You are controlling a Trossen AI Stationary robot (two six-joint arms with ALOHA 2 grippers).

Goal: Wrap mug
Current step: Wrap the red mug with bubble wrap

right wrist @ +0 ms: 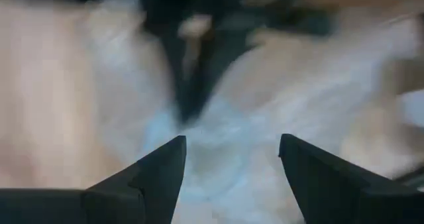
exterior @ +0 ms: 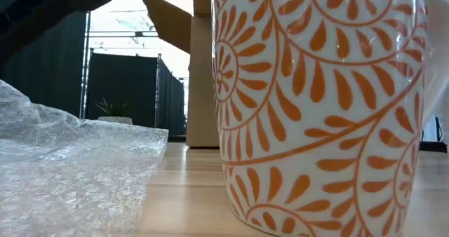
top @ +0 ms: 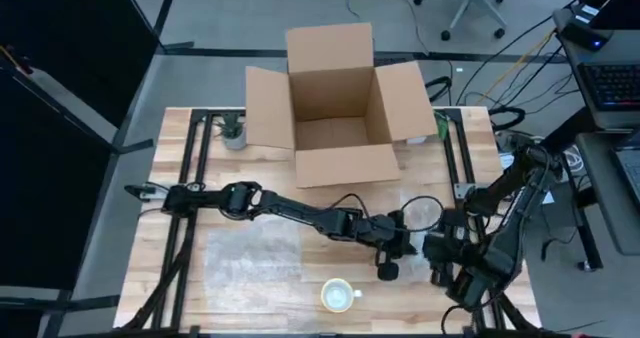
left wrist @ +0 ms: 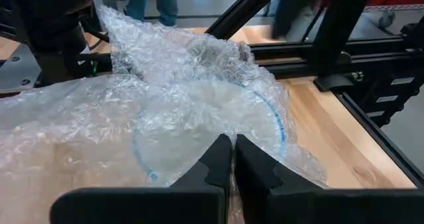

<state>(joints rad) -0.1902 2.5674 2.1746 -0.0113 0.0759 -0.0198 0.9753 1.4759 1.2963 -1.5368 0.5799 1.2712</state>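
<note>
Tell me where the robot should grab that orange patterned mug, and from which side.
Probably from straight above, across the rim of the mug: it stands upright with its mouth open. The bubble wrap lies beside it and the cardboard box sits well away.

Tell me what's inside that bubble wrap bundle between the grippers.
Through the bubble wrap, the left wrist view shows a pale round shape with a blue ring; what it is stays covered. The left gripper is shut on the wrap; the mug stands unwrapped.

open table beside mug [top: 339,296], cardboard box [top: 335,103] blocking far edge
</note>
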